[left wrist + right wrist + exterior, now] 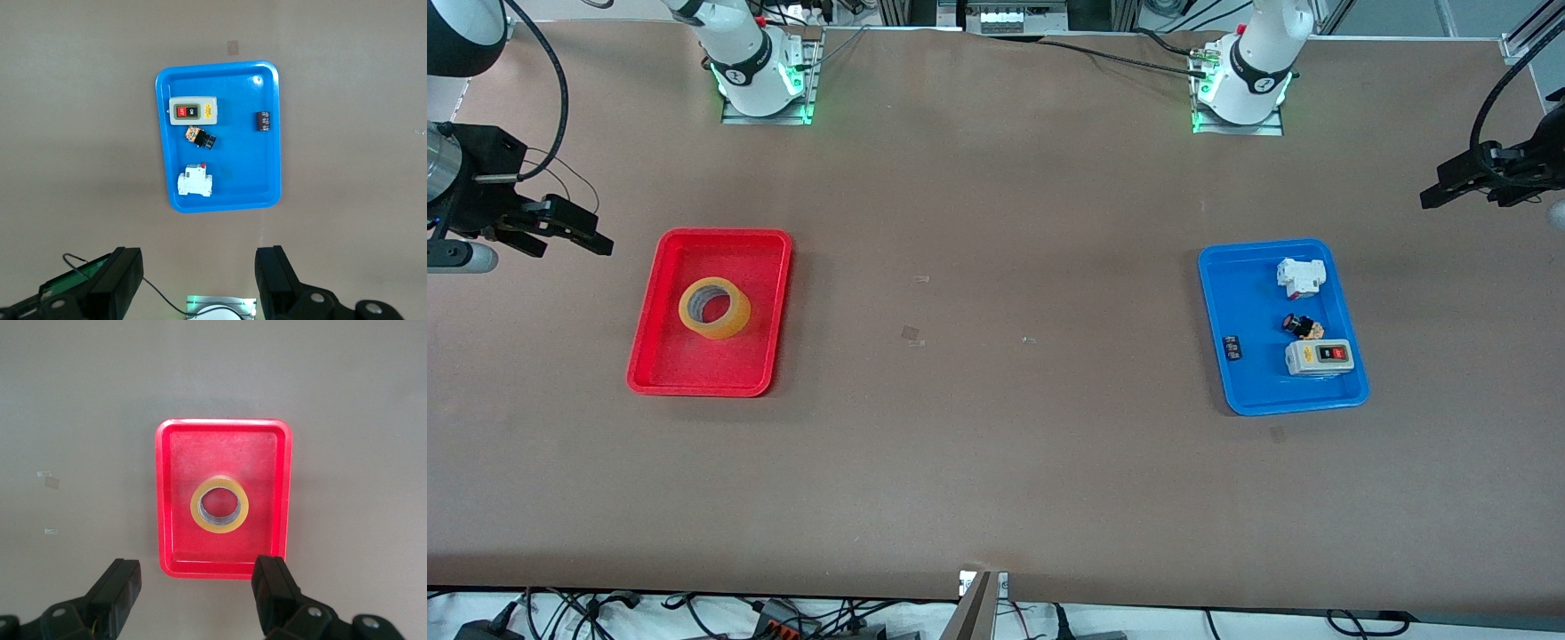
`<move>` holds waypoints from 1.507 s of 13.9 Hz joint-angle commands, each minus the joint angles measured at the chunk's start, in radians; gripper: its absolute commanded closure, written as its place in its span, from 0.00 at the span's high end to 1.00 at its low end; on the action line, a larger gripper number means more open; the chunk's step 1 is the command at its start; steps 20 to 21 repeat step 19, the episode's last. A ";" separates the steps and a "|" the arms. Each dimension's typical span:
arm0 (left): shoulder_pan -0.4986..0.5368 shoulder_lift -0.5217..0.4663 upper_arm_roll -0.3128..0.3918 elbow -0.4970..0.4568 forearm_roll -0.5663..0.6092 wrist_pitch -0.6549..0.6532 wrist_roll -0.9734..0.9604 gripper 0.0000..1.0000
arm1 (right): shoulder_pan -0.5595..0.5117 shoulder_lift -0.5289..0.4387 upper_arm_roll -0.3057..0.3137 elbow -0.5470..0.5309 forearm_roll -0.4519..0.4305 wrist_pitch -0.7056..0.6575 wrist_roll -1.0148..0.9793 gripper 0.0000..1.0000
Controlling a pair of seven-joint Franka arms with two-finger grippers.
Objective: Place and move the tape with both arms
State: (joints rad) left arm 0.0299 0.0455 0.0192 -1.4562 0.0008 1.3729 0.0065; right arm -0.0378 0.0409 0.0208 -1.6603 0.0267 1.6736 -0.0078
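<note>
Tape [714, 308] lies in the red tray [660, 293]; right tool [560, 227] and left tool [1463, 182] hang high, fingers spread, holding nothing.

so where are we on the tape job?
The tape roll lies flat in the red tray; the blue tray holds only small electrical parts. Neither arm has anything in hand: the right gripper hangs open high over the red tray's end of the table, the left gripper open over the blue tray's end. This fits tape awaiting pickup or tape already delivered; which is unclear.
</note>
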 commanded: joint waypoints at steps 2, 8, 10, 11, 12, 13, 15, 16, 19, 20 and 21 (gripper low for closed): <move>0.004 -0.007 -0.007 0.010 0.001 -0.012 -0.010 1.00 | -0.007 -0.022 0.004 0.007 -0.007 -0.014 -0.027 1.00; 0.002 -0.007 -0.007 0.010 0.001 -0.012 -0.010 1.00 | -0.008 -0.044 0.004 -0.010 -0.005 -0.035 -0.023 1.00; 0.002 -0.007 -0.007 0.010 0.001 -0.012 -0.010 1.00 | -0.007 -0.046 0.005 -0.015 -0.007 -0.034 -0.021 1.00; 0.004 -0.007 -0.007 0.010 0.001 -0.012 -0.010 1.00 | -0.007 -0.046 0.008 -0.016 -0.007 -0.034 -0.020 1.00; 0.002 -0.007 -0.007 0.010 0.001 -0.012 -0.010 1.00 | -0.007 -0.047 0.008 -0.016 -0.007 -0.035 -0.014 1.00; 0.002 -0.007 -0.007 0.010 0.001 -0.012 -0.010 1.00 | -0.007 -0.047 0.008 -0.016 -0.007 -0.037 -0.009 1.00; 0.004 -0.007 -0.007 0.010 0.001 -0.012 -0.010 1.00 | -0.007 -0.047 0.008 -0.016 -0.007 -0.038 -0.011 1.00; 0.002 -0.007 -0.007 0.010 0.001 -0.012 -0.010 1.00 | -0.007 -0.046 0.008 -0.015 -0.008 -0.047 -0.012 1.00; 0.004 -0.007 -0.007 0.010 0.001 -0.012 -0.010 1.00 | -0.007 -0.046 0.010 -0.013 -0.010 -0.054 -0.020 1.00; 0.004 -0.007 -0.007 0.010 0.001 -0.012 -0.010 1.00 | -0.007 -0.046 0.010 -0.013 -0.010 -0.054 -0.020 1.00; 0.004 -0.007 -0.007 0.010 0.001 -0.012 -0.010 1.00 | -0.007 -0.046 0.010 -0.013 -0.010 -0.054 -0.020 1.00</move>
